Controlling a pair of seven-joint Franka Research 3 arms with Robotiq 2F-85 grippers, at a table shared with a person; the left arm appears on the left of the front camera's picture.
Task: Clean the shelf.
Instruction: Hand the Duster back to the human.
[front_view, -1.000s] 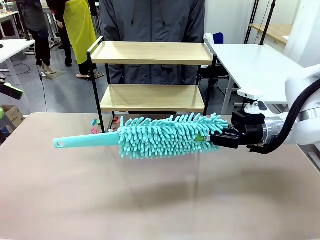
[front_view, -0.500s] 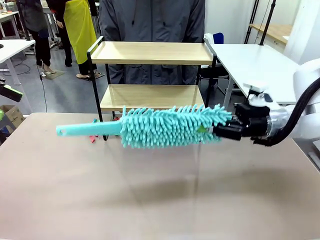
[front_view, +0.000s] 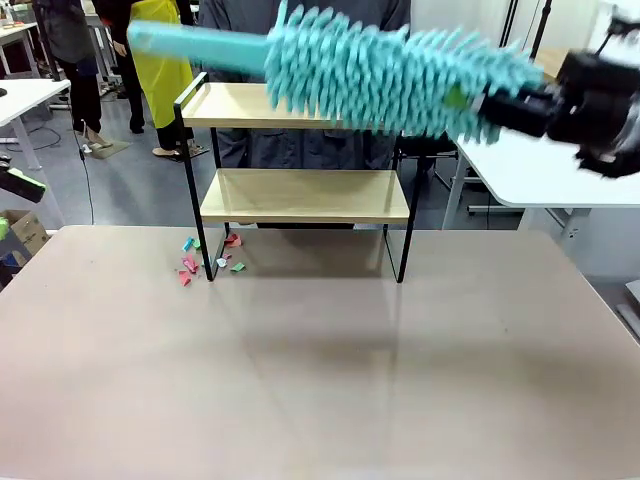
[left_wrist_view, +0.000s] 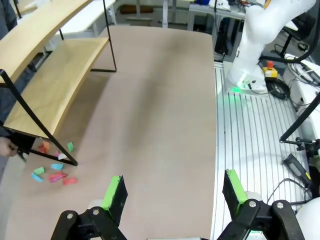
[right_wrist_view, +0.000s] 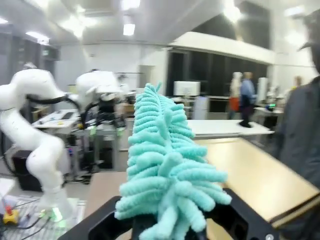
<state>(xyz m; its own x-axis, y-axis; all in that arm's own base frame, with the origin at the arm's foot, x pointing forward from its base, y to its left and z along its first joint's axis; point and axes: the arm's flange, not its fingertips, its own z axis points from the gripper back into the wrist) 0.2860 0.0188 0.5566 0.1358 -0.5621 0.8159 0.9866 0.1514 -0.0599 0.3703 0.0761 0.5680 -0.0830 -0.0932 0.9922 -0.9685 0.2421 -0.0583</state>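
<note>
Hovering above top board of shelf (front_view: 300, 150): teal microfibre duster (front_view: 390, 75), fluffy head clamped in right gripper (front_view: 500, 108), handle pointing away. Left gripper (left_wrist_view: 172, 192) idle, jaws wide apart, nothing held. Shelf stands at far edge of table (front_view: 320, 380), person behind. Coloured paper scraps (front_view: 205, 258) lie by its left foot. Both boards look bare; scraps apparently remain.

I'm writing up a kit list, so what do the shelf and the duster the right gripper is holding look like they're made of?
The shelf: light wooden boards, matt with faint grain, possibly laminate, in a thin black frame that looks like painted metal. The duster: teal chenille-like fibre fingers, likely microfibre, on a smooth teal handle that looks plastic. The right gripper grips it by its fluffy end.
</note>
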